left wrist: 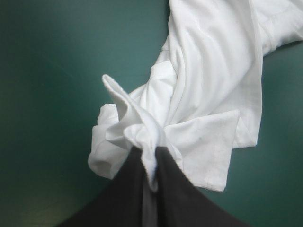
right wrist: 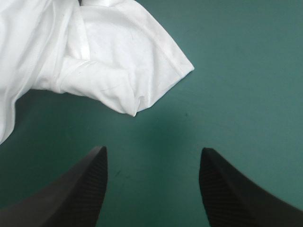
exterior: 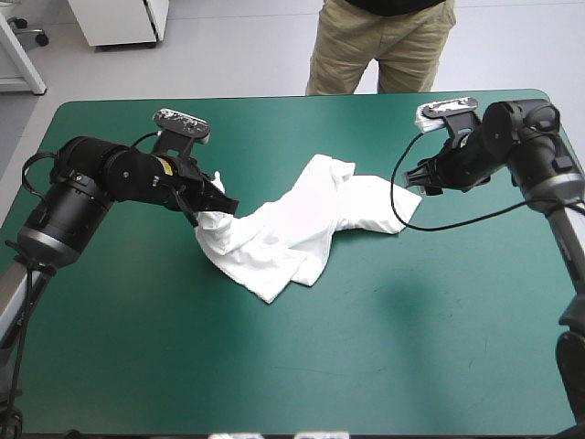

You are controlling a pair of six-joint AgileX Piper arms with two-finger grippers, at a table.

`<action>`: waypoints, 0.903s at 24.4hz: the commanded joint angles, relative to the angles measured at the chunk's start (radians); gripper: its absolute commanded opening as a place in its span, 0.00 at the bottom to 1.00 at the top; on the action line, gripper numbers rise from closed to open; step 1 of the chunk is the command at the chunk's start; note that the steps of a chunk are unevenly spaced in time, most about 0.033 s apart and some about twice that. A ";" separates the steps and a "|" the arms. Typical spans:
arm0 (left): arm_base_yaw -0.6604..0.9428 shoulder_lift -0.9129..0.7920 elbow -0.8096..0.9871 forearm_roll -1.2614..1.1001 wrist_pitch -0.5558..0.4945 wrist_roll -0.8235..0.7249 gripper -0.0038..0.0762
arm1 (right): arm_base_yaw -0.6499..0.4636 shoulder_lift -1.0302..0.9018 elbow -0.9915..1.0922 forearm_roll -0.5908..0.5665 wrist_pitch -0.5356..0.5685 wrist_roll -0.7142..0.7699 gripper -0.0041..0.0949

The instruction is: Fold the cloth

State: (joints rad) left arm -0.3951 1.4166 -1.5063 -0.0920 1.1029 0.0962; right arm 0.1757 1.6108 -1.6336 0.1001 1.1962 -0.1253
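The white T-shirt [exterior: 302,224] lies crumpled and twisted across the middle of the teal-green table. My left gripper [exterior: 222,199] is at the shirt's left end, shut on a bunched fold of it. In the left wrist view the black fingers [left wrist: 177,189] meet in an arch with white T-shirt [left wrist: 208,94] cloth pinched between them. My right gripper [exterior: 413,178] hovers just off the shirt's right corner, open. The right wrist view shows its two fingers [right wrist: 90,182] apart over bare cover, the T-shirt [right wrist: 94,61] corner a short way ahead.
Bare teal-green cover [exterior: 384,357] spreads in front of the shirt toward the near edge. A person stands beyond the table's far edge, not over the top.
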 commanded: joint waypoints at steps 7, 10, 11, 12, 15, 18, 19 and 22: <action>-0.004 -0.035 -0.033 -0.013 -0.035 -0.007 0.04 | -0.006 0.150 -0.028 -0.001 -0.198 0.003 0.60; -0.004 -0.035 -0.033 -0.011 -0.035 -0.007 0.04 | -0.027 0.208 -0.028 0.038 -0.228 -0.005 0.60; -0.004 -0.035 -0.033 -0.011 -0.033 -0.007 0.04 | -0.048 0.247 -0.028 0.063 -0.251 -0.009 0.60; -0.004 -0.035 -0.033 -0.011 -0.034 -0.007 0.04 | -0.057 0.265 -0.028 0.073 -0.262 -0.010 0.60; -0.004 -0.035 -0.033 -0.009 -0.034 -0.007 0.04 | -0.080 0.312 -0.028 0.093 -0.293 -0.025 0.60; -0.004 -0.035 -0.033 -0.009 -0.034 -0.003 0.04 | -0.080 0.387 -0.058 0.105 -0.281 -0.047 0.60; -0.004 -0.035 -0.033 -0.009 -0.034 -0.003 0.04 | -0.078 0.409 -0.077 0.128 -0.258 -0.052 0.60; -0.004 -0.035 -0.033 -0.009 -0.038 -0.003 0.04 | -0.071 0.443 -0.103 0.143 -0.229 -0.054 0.60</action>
State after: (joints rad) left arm -0.3951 1.4166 -1.5063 -0.0887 1.1109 0.0962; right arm 0.1027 2.0789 -1.7080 0.2090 0.9694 -0.1660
